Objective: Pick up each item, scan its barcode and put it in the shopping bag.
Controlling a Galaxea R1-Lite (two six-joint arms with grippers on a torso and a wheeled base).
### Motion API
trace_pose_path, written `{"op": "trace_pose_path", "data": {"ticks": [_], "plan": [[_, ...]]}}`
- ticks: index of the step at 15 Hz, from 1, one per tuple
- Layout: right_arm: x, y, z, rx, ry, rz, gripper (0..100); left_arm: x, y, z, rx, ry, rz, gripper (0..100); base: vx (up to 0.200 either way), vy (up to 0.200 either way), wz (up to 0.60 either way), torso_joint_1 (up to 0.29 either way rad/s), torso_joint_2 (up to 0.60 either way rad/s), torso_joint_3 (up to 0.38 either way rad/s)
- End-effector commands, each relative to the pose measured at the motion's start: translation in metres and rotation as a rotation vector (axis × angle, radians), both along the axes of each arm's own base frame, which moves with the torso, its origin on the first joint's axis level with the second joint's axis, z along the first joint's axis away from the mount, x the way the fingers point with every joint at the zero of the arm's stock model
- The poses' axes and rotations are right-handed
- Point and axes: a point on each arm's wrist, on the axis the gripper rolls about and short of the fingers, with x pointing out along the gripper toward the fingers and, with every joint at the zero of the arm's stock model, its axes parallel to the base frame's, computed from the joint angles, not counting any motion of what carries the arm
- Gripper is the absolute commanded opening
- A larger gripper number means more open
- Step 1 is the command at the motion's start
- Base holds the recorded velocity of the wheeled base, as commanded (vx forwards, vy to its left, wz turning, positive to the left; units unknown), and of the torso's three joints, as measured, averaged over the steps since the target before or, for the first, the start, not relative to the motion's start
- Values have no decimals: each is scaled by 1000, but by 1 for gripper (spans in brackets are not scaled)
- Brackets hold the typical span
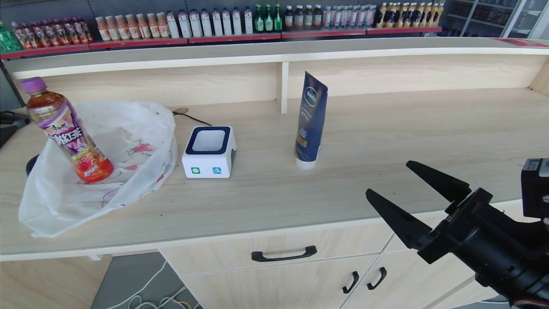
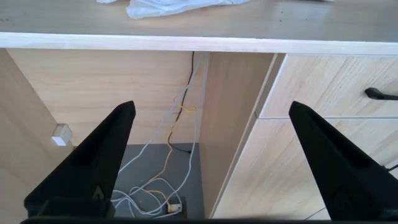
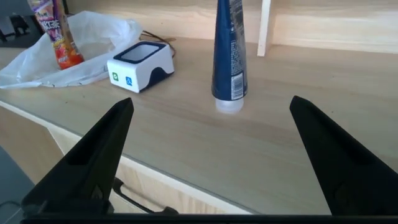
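Count: 1 blue tube, 1 tea bottle, 1 shopping bag, 1 scanner, 2 grippers. R gripper sits at the front edge of the counter, pointing in over it, its 2 black fingers spread wide w/ nothing betw. them. The tube stands cap-down straight ahead of it, well apart and untouched. The scanner is further off to that gripper's left, and the bag is beyond that, farthest from it, w/ the bottle leaning in its open mouth. L gripper is at about countertop level, facing the cabinet front, its 2 fingers also wide apart and empty. Head view has 3 drawer handles under the counter. Left wrist view shows an open bay under the counter w/ cables trailing to the floor, and a bit of bag on the top above. Right wrist view gives the barcode side of the tube.
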Motion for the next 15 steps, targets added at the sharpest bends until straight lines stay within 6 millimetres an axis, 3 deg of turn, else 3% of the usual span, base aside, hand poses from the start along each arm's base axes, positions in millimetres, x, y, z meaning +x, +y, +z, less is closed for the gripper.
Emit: {"op": "trace_pose_path", "data": {"ticks": [1, 5, 13, 15], "plan": [[22, 19, 21, -5, -116, 8, 100, 0, 0, 0, -2, 0, 1, 100, 0, 0, 0, 0, 0, 0], [49, 41, 14, -59, -121, 8, 100, 0, 0, 0, 0, 0, 1, 100, 0, 0, 0, 0, 0, 0], [100, 73, 37, -89, -45, -98, 100, 0, 0, 0, -2, 0, 0, 100, 0, 0, 0, 0, 0, 0], [115, 82, 28, -89, -25, -142, 100, 0, 0, 0, -2, 0, 0, 100, 0, 0, 0, 0, 0, 0]]}}
